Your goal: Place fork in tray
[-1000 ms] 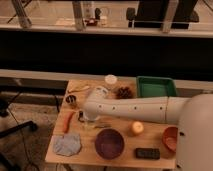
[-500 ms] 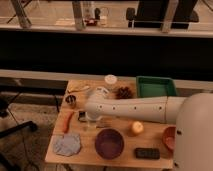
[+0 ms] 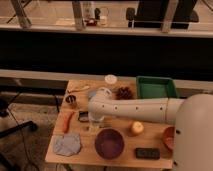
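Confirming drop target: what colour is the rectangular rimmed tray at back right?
Deep green rectangular plastic tray, camera view. The gripper hangs over the wooden table's left-centre.

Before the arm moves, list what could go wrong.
1. The gripper hangs low at the left-middle of the table, between the orange stick and purple bowl; it could nudge either. I cannot make out the fork under it.
2. The green tray sits at the far right; the pine cone lies on the way and could be knocked.
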Robot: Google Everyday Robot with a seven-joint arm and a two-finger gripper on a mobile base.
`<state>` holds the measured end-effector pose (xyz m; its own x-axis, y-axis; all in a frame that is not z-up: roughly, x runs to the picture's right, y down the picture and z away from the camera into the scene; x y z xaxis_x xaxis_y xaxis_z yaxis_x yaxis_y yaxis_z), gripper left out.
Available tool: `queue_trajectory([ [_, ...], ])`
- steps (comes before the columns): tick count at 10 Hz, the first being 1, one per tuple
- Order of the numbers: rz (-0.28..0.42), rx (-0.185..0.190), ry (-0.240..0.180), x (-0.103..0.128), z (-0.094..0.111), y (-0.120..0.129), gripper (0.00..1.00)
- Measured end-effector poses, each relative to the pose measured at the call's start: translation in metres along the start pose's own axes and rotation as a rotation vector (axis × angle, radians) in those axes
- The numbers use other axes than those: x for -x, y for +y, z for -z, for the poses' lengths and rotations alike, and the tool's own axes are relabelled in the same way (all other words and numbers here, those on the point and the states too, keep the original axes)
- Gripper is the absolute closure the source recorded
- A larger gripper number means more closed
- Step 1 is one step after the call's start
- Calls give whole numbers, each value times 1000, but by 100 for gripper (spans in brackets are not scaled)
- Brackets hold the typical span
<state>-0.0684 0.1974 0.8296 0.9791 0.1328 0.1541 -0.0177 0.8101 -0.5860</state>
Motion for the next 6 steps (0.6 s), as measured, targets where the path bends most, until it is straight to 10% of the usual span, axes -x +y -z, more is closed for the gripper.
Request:
queue_trajectory([
  [6, 36, 67, 39, -6, -14, 3, 20],
])
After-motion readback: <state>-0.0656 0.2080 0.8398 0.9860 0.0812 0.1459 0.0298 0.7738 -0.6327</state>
